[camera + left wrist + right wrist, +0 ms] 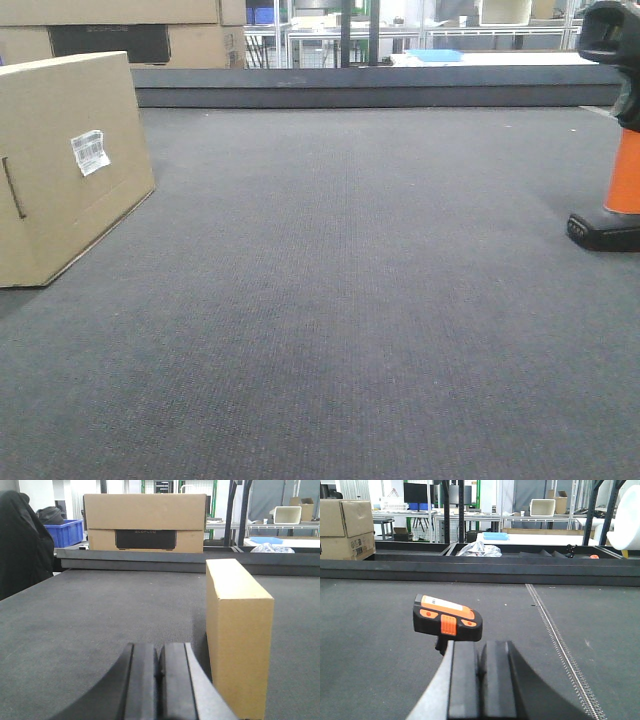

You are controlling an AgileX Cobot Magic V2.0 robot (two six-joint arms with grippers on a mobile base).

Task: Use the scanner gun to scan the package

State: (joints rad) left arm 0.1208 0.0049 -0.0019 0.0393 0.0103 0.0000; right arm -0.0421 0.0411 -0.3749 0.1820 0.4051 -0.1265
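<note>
Front view: package (65, 165) stands on dark grey surface (350, 300), far left; white barcode label (90, 151) on broad side, print too small to read. Scanner gun (612, 130) well apart from package, far right, upright on black base. Left gripper (159, 680): fingers pressed together, hold nothing; package just beside. Right gripper (480, 680): fingers together, empty; scanner close ahead. Stacked cartons (145, 522) behind package, dark panel reads "ECOFLOW".

Tan package (65, 170) with white label, black-and-orange scanner gun (447, 618), dark grey table (350, 300).
</note>
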